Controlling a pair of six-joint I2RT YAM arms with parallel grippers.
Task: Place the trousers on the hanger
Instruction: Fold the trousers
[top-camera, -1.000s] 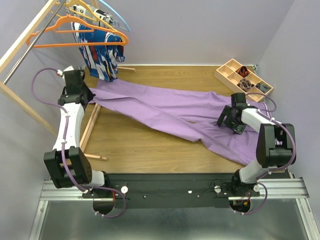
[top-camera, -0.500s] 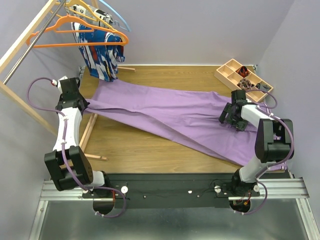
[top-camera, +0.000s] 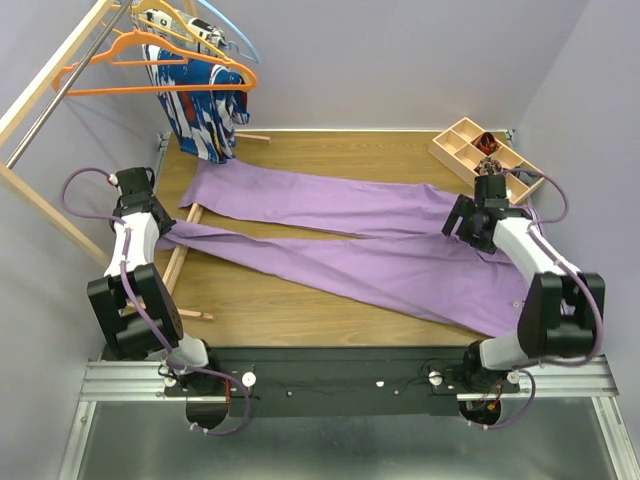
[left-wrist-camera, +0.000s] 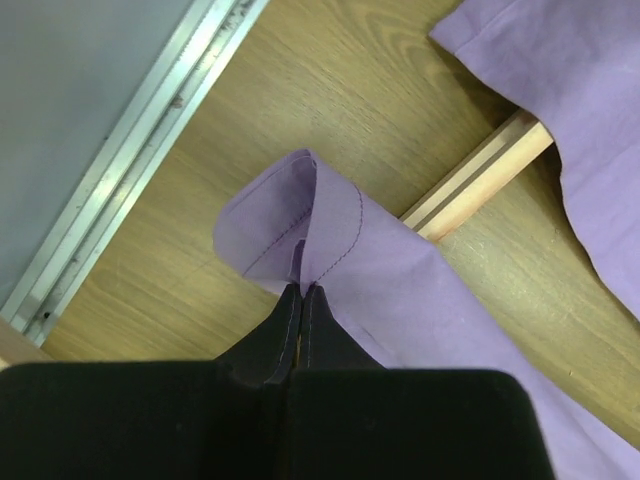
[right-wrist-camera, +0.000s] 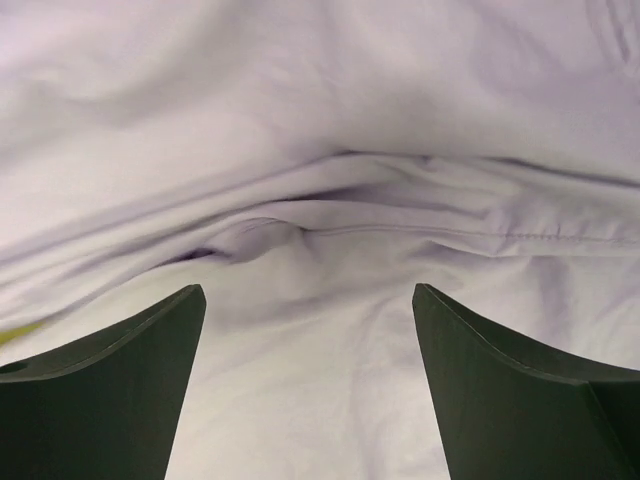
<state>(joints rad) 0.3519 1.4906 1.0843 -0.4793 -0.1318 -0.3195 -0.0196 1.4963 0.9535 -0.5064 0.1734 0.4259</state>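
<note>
Two robot arms reach over a wooden tabletop (top-camera: 300, 300), which we see from above. Lilac trousers (top-camera: 350, 235) lie spread flat across it, legs running left and waist at the right. Our left fingers (left-wrist-camera: 300, 315) are clenched on the folded hem of the near leg, at the tabletop's left edge, where the cloth crosses a pale wooden slat (left-wrist-camera: 480, 175). Our right fingers (right-wrist-camera: 110, 390) are released and spread wide over rumpled cloth near the waist; we cannot tell whether they touch it. At far left the bright orange hanger (top-camera: 120, 91) hangs on a rail above the tabletop, well apart from the trousers, beside a blue, white and red garment (top-camera: 205, 115).
</note>
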